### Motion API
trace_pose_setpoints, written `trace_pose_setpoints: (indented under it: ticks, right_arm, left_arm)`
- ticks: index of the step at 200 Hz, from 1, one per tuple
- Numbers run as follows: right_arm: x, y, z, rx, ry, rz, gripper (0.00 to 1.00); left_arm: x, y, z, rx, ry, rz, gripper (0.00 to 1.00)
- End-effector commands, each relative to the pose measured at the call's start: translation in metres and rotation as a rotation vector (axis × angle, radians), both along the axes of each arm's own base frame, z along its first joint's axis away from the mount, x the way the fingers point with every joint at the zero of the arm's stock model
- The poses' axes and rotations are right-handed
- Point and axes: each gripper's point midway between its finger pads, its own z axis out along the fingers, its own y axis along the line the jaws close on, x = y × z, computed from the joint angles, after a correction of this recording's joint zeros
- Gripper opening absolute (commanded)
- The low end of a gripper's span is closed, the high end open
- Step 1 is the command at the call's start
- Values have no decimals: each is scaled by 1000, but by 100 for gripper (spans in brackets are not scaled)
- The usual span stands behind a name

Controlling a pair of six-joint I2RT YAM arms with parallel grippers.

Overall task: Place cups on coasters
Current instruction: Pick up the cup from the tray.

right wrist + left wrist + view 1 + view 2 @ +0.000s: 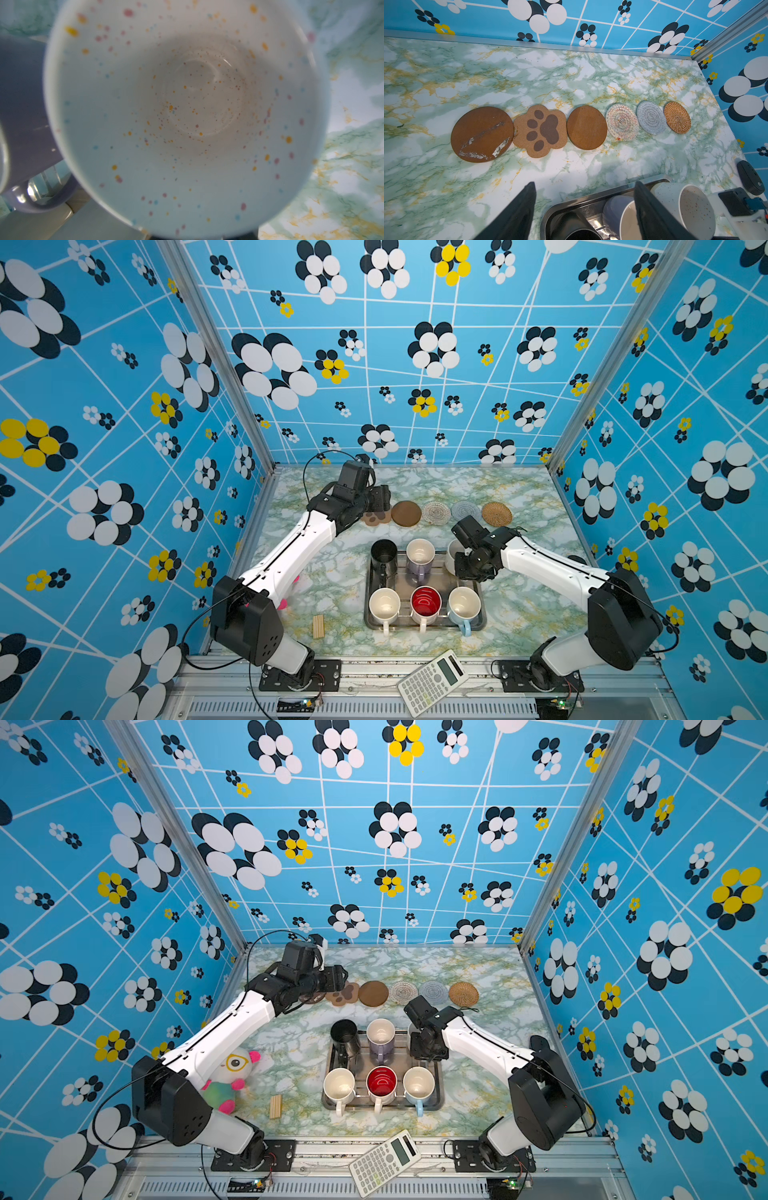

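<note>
Six cups stand in the metal tray (368, 616): black (383, 555), lavender (420, 556), white (384, 605), red-inside (426, 602), light blue (464, 605) and speckled cream (187, 116). My right gripper (462, 569) hangs over the speckled cup's rim, which fills the right wrist view and hides the fingers. The coasters lie in a row behind the tray: scuffed brown disc (482, 134), paw print (540, 131), brown disc (586, 127), cream crochet (622, 122), grey-blue crochet (651, 117), rattan (677, 117). My left gripper (585, 184) hovers open above the tray's back-left corner, holding nothing.
A calculator (432, 682) lies on the front rail. A small wooden block (318, 626) and a plush toy (230, 1077) sit left of the tray. A black oval object (749, 178) rests by the right wall.
</note>
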Motion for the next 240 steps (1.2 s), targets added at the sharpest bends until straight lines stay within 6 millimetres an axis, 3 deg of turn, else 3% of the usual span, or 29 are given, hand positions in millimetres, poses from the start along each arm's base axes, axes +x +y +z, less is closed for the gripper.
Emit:
trace_pose_setpoints:
  ticks: [1,33,72,98,155,199,240]
  right_arm:
    - [9,3,4,-13,-28,-5,30]
    - [9,4,0,-15,-21,-4,24]
    - [10,0,4,-30,-29,-3,0]
    - [11,-3,10,-49,-44,3,0]
    - [25,-1,53,-53,-149,41,0]
    - [34,2,70,-59,-187,76,0]
    - [55,4,87,-98,-229,120,0]
  left_arm:
    - [-5,0,6,10,-13,-14,75]
    - [-5,0,4,12,-8,-13,75]
    - [-5,0,3,11,-7,-13,75]
    - [-5,0,3,11,-7,-13,75]
    - [-5,1,3,13,-11,-8,75]
    - [-5,2,1,15,-10,-5,75]
    - [-6,3,2,19,-15,-2,75]
